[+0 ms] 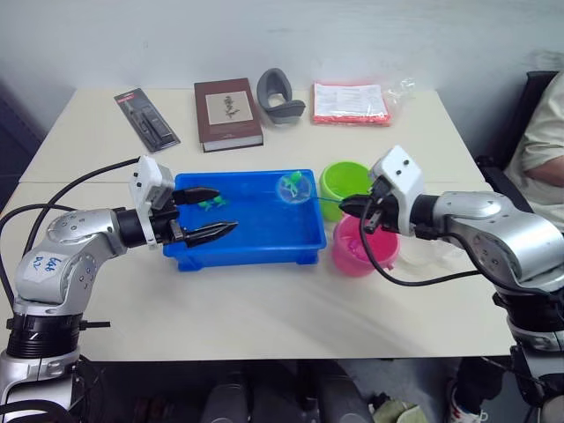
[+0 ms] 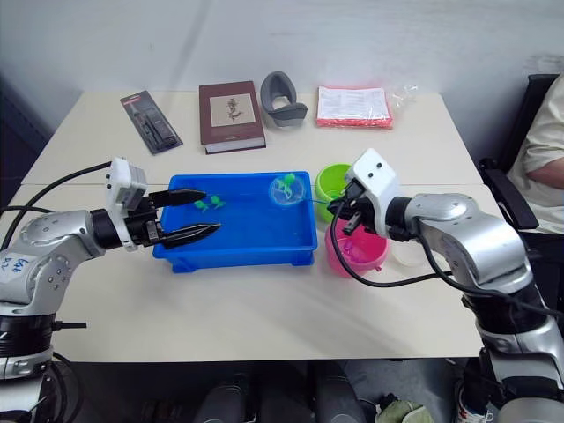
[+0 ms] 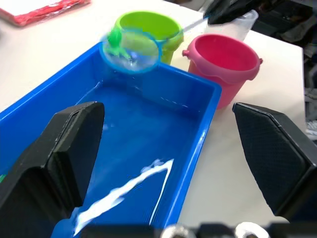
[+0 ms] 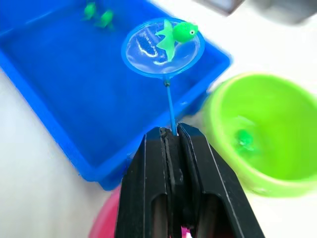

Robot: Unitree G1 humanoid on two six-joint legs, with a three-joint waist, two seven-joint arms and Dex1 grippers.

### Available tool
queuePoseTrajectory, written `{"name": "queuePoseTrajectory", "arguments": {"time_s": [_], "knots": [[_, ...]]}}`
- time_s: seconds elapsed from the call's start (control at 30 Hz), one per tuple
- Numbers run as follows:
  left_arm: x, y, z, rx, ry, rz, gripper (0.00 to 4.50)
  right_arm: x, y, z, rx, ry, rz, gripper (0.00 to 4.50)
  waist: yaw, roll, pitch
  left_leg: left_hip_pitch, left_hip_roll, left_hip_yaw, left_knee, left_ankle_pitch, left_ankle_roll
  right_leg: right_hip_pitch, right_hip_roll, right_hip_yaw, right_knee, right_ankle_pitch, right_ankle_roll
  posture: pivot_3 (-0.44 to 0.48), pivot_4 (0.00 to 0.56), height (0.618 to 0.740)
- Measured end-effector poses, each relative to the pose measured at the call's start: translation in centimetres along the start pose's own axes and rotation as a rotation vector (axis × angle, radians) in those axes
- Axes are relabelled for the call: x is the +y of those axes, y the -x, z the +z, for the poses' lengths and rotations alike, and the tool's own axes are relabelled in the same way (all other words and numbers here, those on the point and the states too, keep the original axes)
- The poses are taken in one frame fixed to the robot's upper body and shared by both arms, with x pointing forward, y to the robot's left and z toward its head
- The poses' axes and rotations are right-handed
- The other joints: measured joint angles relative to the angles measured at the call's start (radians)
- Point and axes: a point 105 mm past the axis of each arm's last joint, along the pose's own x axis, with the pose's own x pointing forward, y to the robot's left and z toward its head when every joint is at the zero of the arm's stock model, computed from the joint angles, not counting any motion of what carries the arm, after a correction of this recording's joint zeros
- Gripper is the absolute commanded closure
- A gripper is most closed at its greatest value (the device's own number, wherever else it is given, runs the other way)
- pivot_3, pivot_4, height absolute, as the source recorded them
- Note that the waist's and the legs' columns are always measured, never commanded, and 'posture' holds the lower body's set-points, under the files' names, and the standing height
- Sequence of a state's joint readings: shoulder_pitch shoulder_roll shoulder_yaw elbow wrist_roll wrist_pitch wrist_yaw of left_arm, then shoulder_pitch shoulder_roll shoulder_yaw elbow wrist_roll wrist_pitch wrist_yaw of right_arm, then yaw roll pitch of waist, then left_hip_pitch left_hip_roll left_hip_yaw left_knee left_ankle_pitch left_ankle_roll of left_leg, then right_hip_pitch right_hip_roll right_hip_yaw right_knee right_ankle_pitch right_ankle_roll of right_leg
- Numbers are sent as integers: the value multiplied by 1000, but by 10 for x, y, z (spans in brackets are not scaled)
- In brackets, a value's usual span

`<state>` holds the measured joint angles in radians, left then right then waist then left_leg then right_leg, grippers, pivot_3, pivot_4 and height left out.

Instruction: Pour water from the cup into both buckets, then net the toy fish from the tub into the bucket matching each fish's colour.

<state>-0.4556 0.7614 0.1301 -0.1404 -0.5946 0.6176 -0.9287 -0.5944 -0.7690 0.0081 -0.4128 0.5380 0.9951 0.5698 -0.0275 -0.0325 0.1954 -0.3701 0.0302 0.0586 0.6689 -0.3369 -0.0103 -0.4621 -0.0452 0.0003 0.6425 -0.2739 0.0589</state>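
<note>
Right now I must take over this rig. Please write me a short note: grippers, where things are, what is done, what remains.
Right gripper: shut on the net handle; the hoop is above the tub's corner nearest the green bucket, with a green fish in it.
Left gripper: open, empty, over the tub's other end.
Pink bucket stands beside the green one.
Done: one green fish already lies in the green bucket.
Left: tip the netted fish into the green bucket; two green fish remain in the tub.
</note>
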Motion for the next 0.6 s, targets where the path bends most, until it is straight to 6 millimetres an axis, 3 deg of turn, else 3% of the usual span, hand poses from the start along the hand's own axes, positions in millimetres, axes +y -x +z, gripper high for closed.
{"name": "queuePoseTrajectory", "arguments": {"time_s": [0.23, 0.43, 0.6], "knots": [[1, -9, 0, 1, -7, -43, 29, -29, 26, -2, 26, 36, -195, 4500, 1, 0, 0, 1, -1, 2, 4, 0, 1, 0, 1, 2, -1, 0, 0, 0, 150, 740], [3, -13, 2, -9, -14, -56, 29, -69, 40, -9, 127, 379, -341, 4500, -2, 0, 0, 1, -1, 4, 5, -1, 2, 0, 2, 4, -1, 0, 0, 0, 150, 740], [3, -15, 3, -12, -27, -61, 29, -67, 27, -22, 147, 722, -285, 4500, -2, 0, 0, 2, -1, 5, 7, 0, 1, -1, 3, 5, 1, 0, 1, 0, 150, 740]]}}
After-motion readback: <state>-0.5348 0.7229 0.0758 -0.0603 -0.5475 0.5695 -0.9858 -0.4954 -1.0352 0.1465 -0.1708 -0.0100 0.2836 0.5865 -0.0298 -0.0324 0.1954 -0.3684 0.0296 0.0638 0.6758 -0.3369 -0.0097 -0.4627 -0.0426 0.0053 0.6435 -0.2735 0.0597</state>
